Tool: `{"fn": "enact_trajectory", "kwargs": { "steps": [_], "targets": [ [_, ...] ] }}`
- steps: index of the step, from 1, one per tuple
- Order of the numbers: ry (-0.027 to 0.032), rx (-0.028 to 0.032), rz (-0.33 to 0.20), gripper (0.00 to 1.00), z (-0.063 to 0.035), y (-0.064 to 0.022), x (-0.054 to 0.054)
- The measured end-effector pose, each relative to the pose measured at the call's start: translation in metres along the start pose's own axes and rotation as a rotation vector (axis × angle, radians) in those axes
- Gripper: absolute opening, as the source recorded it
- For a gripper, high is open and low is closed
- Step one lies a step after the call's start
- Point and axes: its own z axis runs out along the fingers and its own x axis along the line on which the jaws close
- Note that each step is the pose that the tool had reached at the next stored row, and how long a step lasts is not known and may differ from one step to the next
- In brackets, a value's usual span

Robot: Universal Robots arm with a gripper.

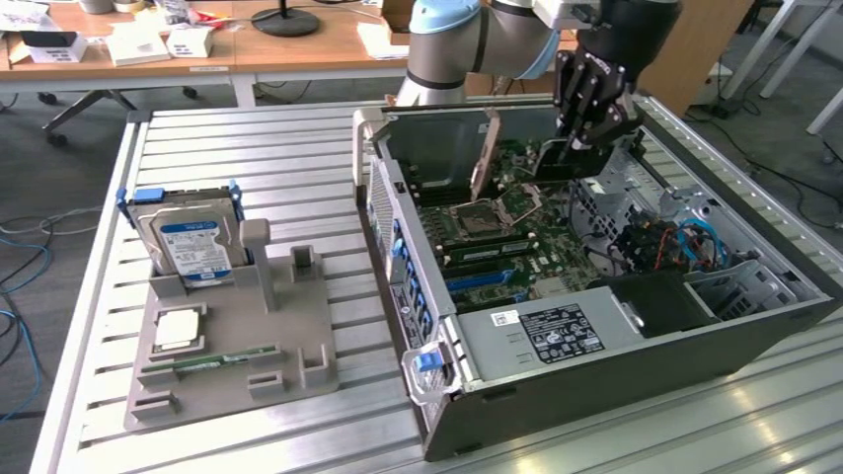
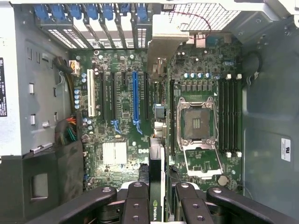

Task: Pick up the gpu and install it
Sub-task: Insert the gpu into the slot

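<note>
The claw pinches the gpu by its upper edge, one finger on each face, inside the open computer case. The card looks stiff and fairly light but fragile, and is best held by cooler and board edge, clear of the contacts. It stands on edge over the motherboard, near the long blue slot. Its long axis runs from the claw toward its silver end bracket at the vented rear wall.

Arm bent over, tool pointing down, fingers clamped partway
</note>
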Motion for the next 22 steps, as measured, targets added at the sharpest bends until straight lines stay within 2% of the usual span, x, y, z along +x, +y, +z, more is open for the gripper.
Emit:
{"fn": "enact_trajectory", "kwargs": {
  "steps": [12,22],
  "targets": [
    [-0.0003,0.0000,0.000,0.27,0.0005,0.0003,0.0000],
    [-0.0003,0.0015,0.000,0.27,0.0011,0.0097,0.0003]
  ]
}}
